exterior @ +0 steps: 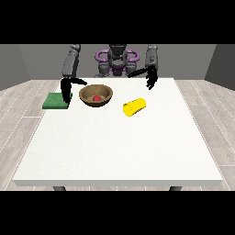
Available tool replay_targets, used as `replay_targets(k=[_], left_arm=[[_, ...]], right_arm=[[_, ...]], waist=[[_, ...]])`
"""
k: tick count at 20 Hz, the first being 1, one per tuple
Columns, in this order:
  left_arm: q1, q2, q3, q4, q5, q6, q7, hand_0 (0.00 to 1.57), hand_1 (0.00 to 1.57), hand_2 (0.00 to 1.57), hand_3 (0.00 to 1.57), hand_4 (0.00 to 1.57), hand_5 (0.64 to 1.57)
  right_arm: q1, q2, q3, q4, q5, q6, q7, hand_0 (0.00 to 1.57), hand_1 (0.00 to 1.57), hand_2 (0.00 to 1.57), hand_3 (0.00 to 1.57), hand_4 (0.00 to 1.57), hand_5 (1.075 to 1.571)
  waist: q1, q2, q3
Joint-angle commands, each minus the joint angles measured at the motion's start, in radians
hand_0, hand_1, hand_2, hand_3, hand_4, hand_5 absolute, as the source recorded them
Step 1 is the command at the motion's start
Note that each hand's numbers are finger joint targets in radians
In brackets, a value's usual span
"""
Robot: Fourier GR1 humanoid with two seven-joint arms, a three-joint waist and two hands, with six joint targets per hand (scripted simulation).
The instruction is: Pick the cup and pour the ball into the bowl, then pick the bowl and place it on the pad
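Note:
A brown bowl (96,95) stands on the table's far left part with a small red ball (97,98) inside it. The yellow cup (134,107) lies on its side to the right of the bowl, with no hand on it. A green pad (55,101) lies flat at the table's left edge. The hand at the view's left (67,90) hangs between the pad and the bowl, fingers pointing down and relaxed, holding nothing. The hand at the view's right (151,80) hovers above the table behind and to the right of the cup, fingers relaxed and holding nothing.
The white table (119,151) stretches wide toward the camera in front of the objects. The robot's torso (117,62) stands behind the far edge. Wooden floor surrounds the table.

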Motion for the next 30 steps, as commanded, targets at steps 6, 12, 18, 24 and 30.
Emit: replay_targets(k=[6,12,18,24,30], left_arm=[[-0.029,0.001,-0.051,-0.119,0.008,-0.027,0.030,0.00,0.00,0.00,0.00,0.00,1.555],[-0.041,-0.009,-0.080,-0.139,-0.014,-0.026,0.047,0.00,0.00,0.00,0.00,0.00,1.558],[-0.012,0.019,-0.059,-0.110,0.021,-0.086,0.086,0.00,0.00,0.00,0.00,0.00,1.563],[0.039,0.010,-0.059,-0.124,0.020,-0.069,0.079,0.00,0.00,0.00,0.00,0.00,1.564],[-0.023,0.037,-0.039,-0.151,0.052,-0.112,0.110,0.00,0.00,0.00,0.00,0.00,1.568]], right_arm=[[-0.019,-0.018,-0.055,0.148,-0.026,0.024,-0.130,0.00,0.00,0.00,0.00,0.20,1.539],[0.014,0.056,-0.052,0.088,-0.038,-0.018,-0.148,0.00,0.00,0.00,0.00,0.21,1.527],[0.006,0.065,-0.050,0.051,-0.060,-0.041,0.000,0.00,0.00,0.00,0.00,0.36,1.545],[-0.057,0.117,-0.021,0.091,-0.045,-0.124,0.014,0.00,0.00,0.00,0.00,0.37,1.547],[0.023,0.082,0.030,0.160,0.065,-0.249,0.045,1.57,1.57,1.57,1.57,1.04,1.553]], waist=[[0.093,0.100,0.0012],[0.129,0.114,0.0009],[0.130,0.001,-0.0004],[0.098,-0.023,0.0005],[0.136,0.037,-0.0001]])
